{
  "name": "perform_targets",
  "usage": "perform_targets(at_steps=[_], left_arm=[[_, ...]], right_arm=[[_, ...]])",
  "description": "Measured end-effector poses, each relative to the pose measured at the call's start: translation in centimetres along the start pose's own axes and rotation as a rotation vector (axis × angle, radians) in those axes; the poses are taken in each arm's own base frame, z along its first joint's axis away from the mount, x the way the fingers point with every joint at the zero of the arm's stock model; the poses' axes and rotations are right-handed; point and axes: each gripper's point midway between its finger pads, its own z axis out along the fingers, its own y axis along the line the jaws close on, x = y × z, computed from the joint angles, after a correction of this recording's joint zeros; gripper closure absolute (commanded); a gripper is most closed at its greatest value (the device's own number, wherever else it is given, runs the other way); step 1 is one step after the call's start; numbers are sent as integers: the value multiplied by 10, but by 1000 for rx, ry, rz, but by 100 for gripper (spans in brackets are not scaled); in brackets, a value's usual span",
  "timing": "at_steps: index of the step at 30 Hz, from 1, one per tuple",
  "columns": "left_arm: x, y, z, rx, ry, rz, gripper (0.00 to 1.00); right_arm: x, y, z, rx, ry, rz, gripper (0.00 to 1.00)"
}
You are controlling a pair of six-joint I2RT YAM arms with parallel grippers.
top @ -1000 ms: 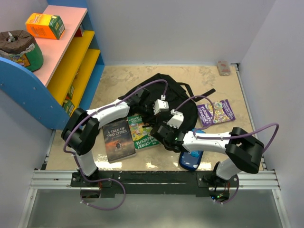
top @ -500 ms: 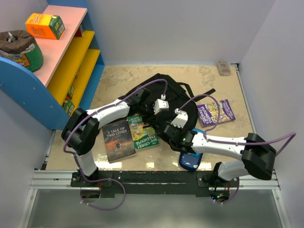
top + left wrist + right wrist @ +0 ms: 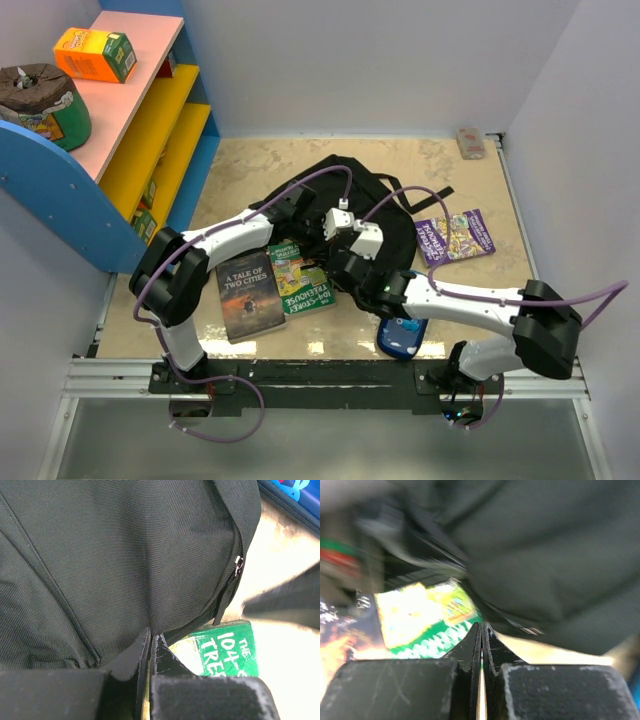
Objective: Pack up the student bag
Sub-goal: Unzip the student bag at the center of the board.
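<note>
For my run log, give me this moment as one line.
left end effector: shut on backpack edge | right end effector: shut, empty | green book: outside backpack

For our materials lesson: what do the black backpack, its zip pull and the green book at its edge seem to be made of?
Backpack: woven synthetic fabric, probably nylon or polyester; matte, fine ribbed weave, soft folds.
Zip pull: likely metal; small, silvery, catching light.
Green book: paper, smooth printed cover; flat, crisp edges.
</note>
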Motion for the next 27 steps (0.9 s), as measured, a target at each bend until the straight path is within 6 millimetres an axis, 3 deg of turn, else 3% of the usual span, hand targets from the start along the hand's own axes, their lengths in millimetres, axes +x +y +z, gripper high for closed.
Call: perform_targets(at_steps=[4,8,27], left_arm=[[0,0,0,0,0,-6,100],[3,1,-1,-8,10,-23,100],[12,1,1,-30,51,-23,100]], right_arm=[[-6,29,14,-25,-14,-24,99],[-7,35,22,-29,-31,-25,100],[2,24,30,-52,-74,8,100]])
